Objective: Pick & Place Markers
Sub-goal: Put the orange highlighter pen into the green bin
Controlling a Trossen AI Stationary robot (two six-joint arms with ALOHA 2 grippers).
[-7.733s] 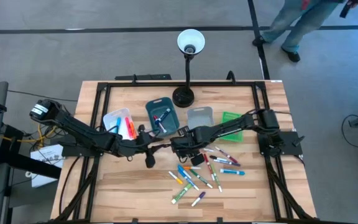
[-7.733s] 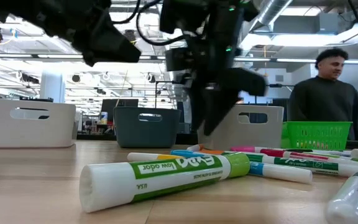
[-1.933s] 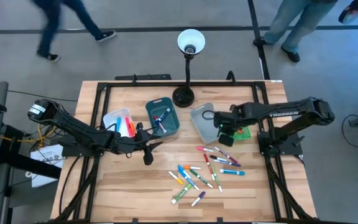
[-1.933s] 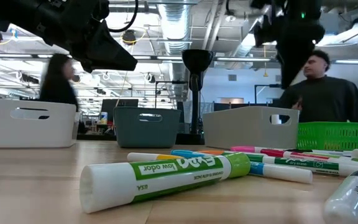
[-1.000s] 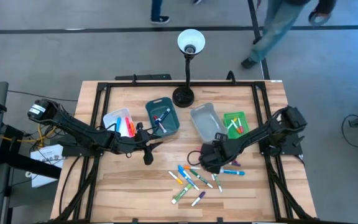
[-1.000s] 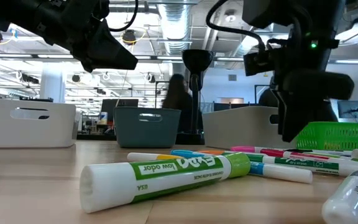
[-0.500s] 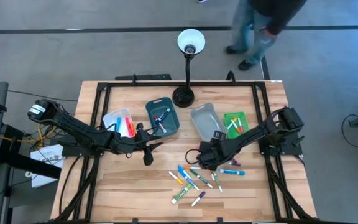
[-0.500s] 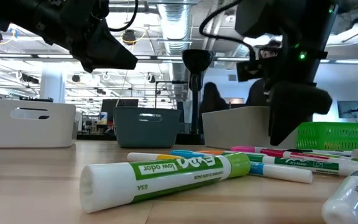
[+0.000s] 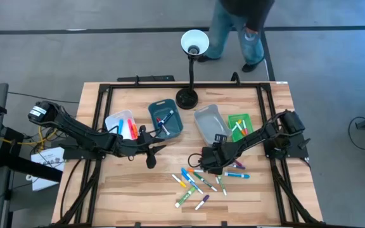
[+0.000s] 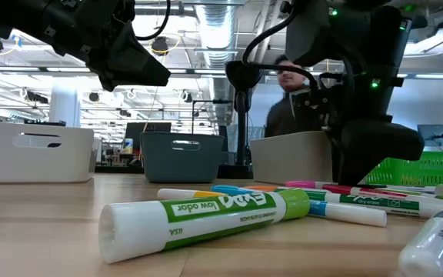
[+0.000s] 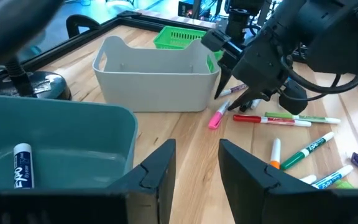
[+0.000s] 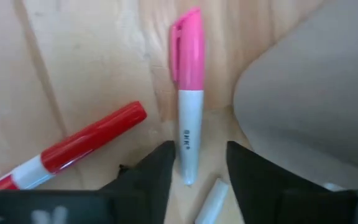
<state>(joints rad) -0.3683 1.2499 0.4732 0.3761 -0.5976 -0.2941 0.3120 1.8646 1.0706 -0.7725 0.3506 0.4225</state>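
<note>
Bins (image 9: 165, 119): 4; lamp (image 9: 192, 45): 1; arms: 2.

Four bins on the wooden table (image 9: 138, 190): white bin (image 9: 115, 121), teal bin (image 9: 158, 109), grey bin (image 9: 206, 128), green basket (image 9: 245, 118). Lamp (image 9: 193, 44) stands behind them, a person (image 9: 239, 19) walking past beyond.

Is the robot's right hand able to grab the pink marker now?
Probably yes. The right hand hangs just over the pink marker with its fingers apart on either side, and nothing lies on top; the red marker lies close beside.
</note>
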